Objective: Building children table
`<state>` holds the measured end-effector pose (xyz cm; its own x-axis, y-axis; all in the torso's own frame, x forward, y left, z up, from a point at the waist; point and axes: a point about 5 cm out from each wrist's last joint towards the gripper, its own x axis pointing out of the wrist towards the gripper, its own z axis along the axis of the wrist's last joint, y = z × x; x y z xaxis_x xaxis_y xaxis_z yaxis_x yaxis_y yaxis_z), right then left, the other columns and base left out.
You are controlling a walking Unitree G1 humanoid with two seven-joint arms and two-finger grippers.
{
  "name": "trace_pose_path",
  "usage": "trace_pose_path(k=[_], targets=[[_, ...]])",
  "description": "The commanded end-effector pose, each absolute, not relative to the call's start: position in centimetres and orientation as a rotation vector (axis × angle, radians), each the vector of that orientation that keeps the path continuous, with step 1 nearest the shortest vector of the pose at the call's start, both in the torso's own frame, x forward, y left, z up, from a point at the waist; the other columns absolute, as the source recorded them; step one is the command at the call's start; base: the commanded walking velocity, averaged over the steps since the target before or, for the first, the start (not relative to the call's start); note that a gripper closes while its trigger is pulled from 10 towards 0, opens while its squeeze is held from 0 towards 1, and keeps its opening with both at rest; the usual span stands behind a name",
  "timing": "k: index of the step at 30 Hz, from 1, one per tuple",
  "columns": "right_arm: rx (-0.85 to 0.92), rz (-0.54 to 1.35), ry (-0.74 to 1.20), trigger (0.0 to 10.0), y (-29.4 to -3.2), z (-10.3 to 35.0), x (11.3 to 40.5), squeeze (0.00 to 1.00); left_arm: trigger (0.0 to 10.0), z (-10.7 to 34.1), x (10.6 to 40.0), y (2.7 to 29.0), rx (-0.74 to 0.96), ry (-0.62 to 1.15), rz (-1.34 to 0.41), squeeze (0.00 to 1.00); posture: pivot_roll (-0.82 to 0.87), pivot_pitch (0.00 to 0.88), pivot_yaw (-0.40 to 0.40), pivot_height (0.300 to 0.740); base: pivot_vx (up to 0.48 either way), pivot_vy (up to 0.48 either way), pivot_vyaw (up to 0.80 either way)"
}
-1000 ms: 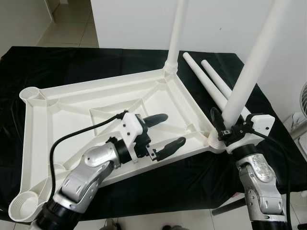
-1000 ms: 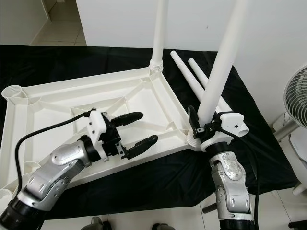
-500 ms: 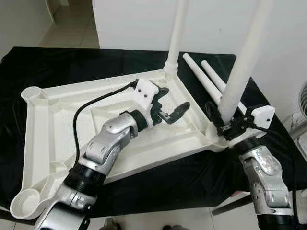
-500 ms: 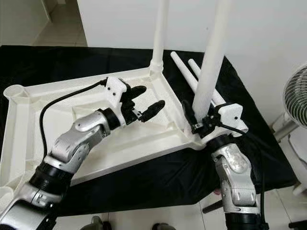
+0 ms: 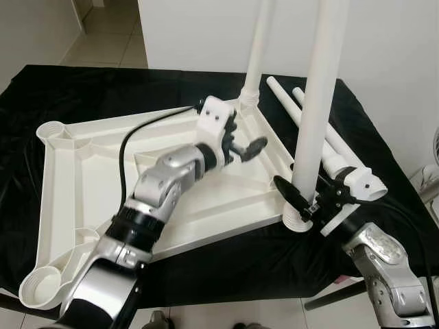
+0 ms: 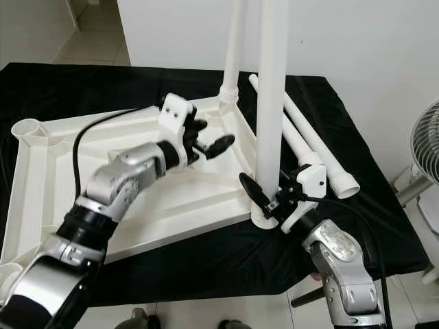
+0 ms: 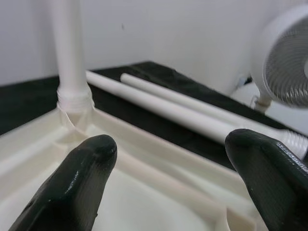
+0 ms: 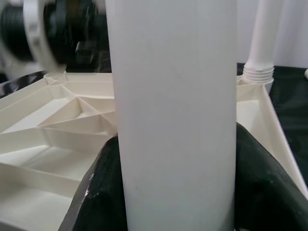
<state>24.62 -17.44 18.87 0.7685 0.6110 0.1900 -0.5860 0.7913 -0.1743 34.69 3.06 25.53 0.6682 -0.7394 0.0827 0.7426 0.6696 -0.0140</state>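
A white plastic table top lies upside down on a black cloth. One white leg stands upright in its far right corner socket. A second leg stands at the near right corner, and my right gripper is shut on it just above its base; the right wrist view shows this leg between the black fingers. My left gripper hovers open over the table top near the far right corner, holding nothing. Two loose legs lie on the cloth to the right.
Open sockets sit at the table top's far left corner and near left corner. A fan stands on the floor to the right. A white wall rises behind the table, with tiled floor at the far left.
My left gripper has travelled from the middle of the table top toward the far right corner, staying open. The leg in my right gripper has tipped from leaning to nearly upright.
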Motion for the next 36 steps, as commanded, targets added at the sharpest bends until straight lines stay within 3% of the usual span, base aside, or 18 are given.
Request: trace_pose_path(k=[1, 27, 36], targets=[[-0.108, 0.676, -0.235, 10.0, -17.3, 19.0, 24.3, 0.00, 10.0, 25.8, 34.7, 2.7, -0.067, -0.055, -0.844, 0.00, -0.03, 0.119, -0.010, 0.740, 0.000, 0.000, 0.00], [-0.175, 0.725, -0.173, 10.0, -17.5, 20.5, 26.8, 0.00, 10.0, 33.5, 30.6, 0.5, -0.168, -0.234, -0.993, 0.00, -0.02, 0.118, -0.023, 0.740, 0.000, 0.000, 0.00], [-0.202, 0.745, -0.123, 10.0, -17.4, 20.4, 27.2, 0.00, 10.0, 33.9, 30.4, 0.6, -0.185, -0.238, -0.984, 0.00, -0.02, 0.116, -0.023, 0.740, 0.000, 0.000, 0.00]])
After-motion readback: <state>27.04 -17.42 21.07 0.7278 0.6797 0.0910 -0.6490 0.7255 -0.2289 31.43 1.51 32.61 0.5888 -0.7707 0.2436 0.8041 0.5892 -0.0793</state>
